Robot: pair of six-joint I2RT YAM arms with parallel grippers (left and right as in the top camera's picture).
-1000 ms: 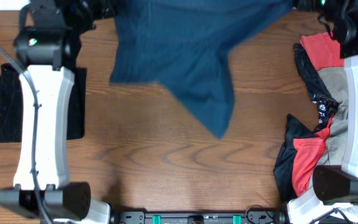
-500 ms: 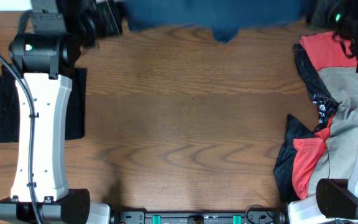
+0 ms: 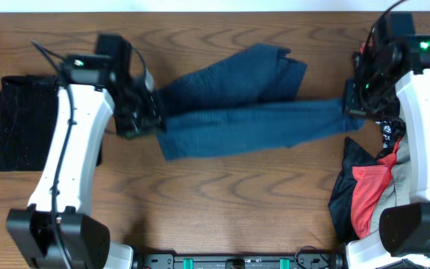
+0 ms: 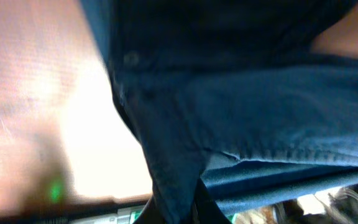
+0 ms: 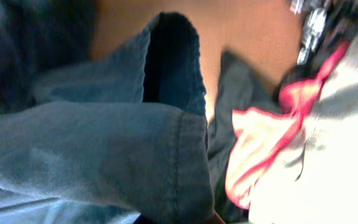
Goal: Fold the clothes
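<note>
Across the tabletop [image 3: 222,194], blue garment stretches lengthwise left-right: one end [image 4: 166,99] pinched in left gripper [image 3: 146,119] jaws, other end [image 5: 182,155] pinched in right gripper [image 3: 351,104] jaws.

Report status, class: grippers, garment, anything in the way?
Both shut on the blue garment: left gripper one end, right gripper the other. Stretched across the table, not yet folded. Beside its right end, clothes pile; black cloth far left.
</note>
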